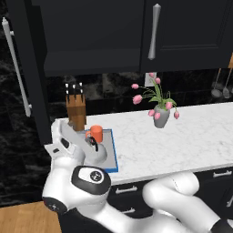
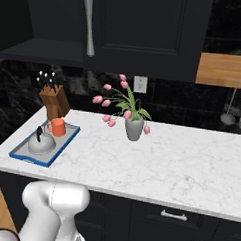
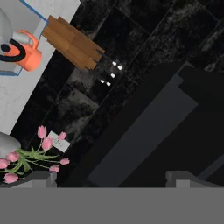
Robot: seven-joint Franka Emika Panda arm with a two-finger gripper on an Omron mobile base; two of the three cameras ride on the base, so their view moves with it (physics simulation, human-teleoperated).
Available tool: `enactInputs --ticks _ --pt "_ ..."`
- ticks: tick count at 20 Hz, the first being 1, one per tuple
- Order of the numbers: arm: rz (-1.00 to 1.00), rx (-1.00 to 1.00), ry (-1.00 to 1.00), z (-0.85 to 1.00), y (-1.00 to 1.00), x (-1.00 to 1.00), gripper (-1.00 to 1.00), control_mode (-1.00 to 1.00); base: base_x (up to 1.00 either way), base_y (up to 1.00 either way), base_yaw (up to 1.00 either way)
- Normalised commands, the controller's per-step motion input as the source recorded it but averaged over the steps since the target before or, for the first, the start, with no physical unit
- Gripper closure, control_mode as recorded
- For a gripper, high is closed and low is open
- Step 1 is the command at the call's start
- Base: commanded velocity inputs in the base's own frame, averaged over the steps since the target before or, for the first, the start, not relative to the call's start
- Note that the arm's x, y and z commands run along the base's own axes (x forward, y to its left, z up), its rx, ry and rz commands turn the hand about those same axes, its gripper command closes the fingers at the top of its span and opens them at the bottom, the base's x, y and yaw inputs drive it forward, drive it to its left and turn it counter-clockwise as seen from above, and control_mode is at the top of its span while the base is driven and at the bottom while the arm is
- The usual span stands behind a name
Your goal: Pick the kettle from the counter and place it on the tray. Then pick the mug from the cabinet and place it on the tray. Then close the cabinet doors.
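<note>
A white marble table point(image 2: 165, 155) carries a blue-rimmed tray point(image 2: 66, 139) near its left end, and on the tray sit a silver-grey kettle point(image 2: 41, 144) with a black arched handle and, just beside it toward the wall, an orange mug point(image 2: 57, 127). Behind the tray stands a wooden knife block point(image 2: 54, 103), and further right a grey vase of pink tulips point(image 2: 133, 127) (well apart from the tray). In the hand view the tool point(image 3: 112, 178) has its two grey fingertips spread wide with nothing between them, facing the black cabinet point(image 3: 148, 127), one of whose doors point(image 1: 22, 68) stands open at the left
</note>
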Motion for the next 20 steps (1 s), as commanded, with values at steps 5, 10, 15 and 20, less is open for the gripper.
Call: enactInputs --ticks 5,10,15,20 --pt "-0.08 -0.04 0.0 -0.09 0.74 0.18 -1.0 -1.0 0.0 0.0 0.0" --pt "-0.04 0.0 0.0 -0.07 0.56 0.2 -1.0 -1.0 0.0 0.0 0.0" --pt "-0.1 0.0 -0.04 0.13 0.45 0.07 -1.0 -1.0 0.0 0.0 0.0" --pt "-0.2 0.0 -0.03 0.57 0.27 0.0 -1.0 -1.0 0.0 0.0 0.0"
